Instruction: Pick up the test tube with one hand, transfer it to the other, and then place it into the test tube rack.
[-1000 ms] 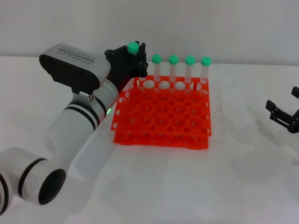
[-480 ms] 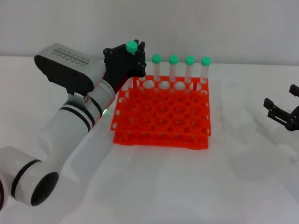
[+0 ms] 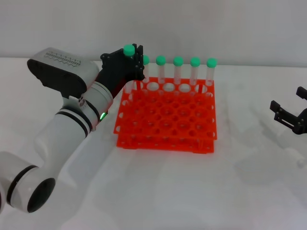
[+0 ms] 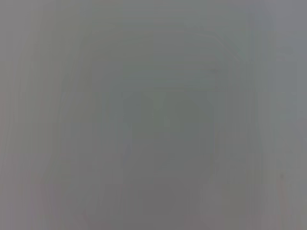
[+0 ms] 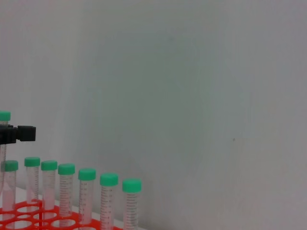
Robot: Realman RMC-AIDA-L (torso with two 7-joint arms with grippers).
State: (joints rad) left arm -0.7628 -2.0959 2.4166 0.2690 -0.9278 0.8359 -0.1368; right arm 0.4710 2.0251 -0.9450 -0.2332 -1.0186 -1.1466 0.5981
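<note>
The left gripper (image 3: 135,61) is clamped on the slim clear test tube (image 3: 128,50) (round green cap), above the far left corner of the orange grid rack (image 3: 165,117); the right gripper (image 3: 289,116), fingers apart, waits over the white bench (image 3: 192,191).

Glossy orange plastic rack (image 3: 165,117); clear plastic tube (image 3: 128,51).

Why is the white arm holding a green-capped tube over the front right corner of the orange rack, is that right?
Not quite. The left gripper on the white arm holds the test tube above the back left corner of the orange test tube rack, not the front right. The head view shows this. The right gripper waits off to the side.
</note>
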